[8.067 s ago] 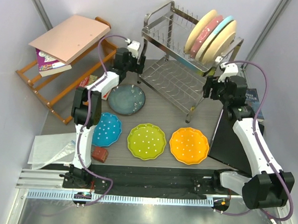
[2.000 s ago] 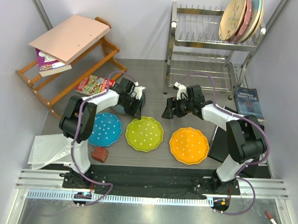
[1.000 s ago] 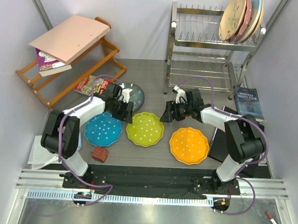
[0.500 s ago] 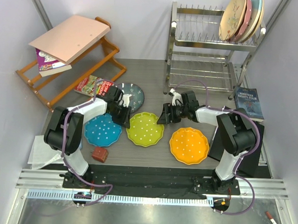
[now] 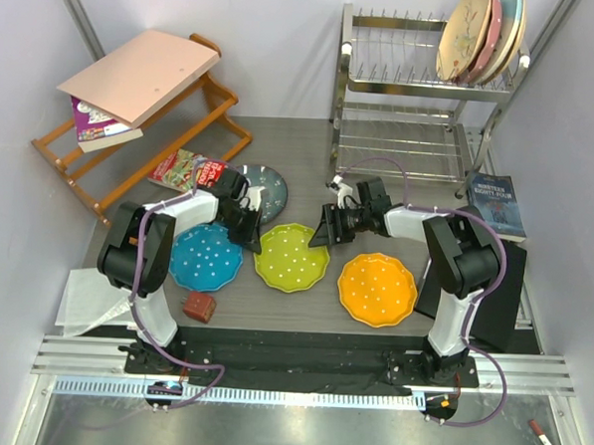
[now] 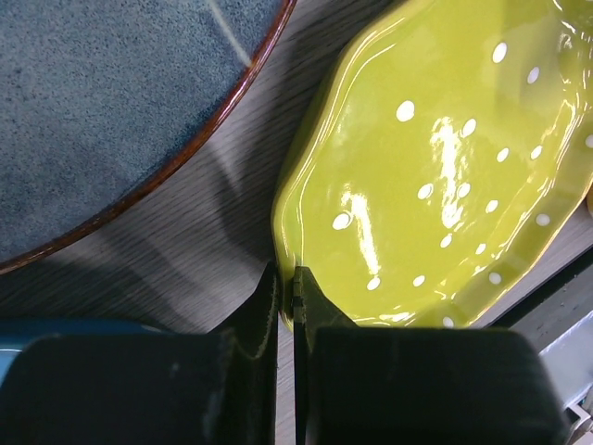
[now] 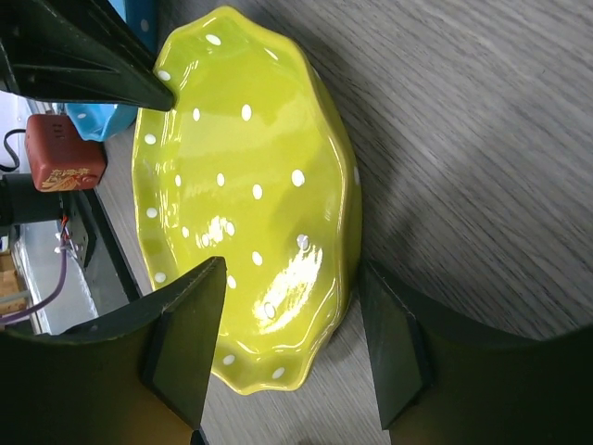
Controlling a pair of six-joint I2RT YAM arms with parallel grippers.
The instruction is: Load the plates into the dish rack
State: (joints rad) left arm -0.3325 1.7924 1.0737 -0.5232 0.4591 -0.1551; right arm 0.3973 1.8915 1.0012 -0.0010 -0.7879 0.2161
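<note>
The grey wood-grain table (image 5: 310,173) carries the tall chrome dish rack (image 5: 401,138) at its far right, with four plates (image 5: 481,33) standing in the upper tier and the lower shelf bare. A slanted brown wooden shelf (image 5: 81,161) stands at the far left. All four of the task's plates lie flat on the table in front of the rack: the dark grey-blue speckled plate (image 5: 271,189) furthest back, then a near row of blue plate (image 5: 207,260), lime green plate (image 5: 292,257) and orange plate (image 5: 376,288). Both arms reach low to the lime green plate. The left gripper (image 5: 249,227) is clenched, its fingertips pressed together at the plate's left rim; whether the rim is pinched between them I cannot tell. The right gripper (image 7: 295,267) is released, its fingers spread either side of the plate's right edge. A small red box (image 5: 199,306) sits near the blue plate.
</note>
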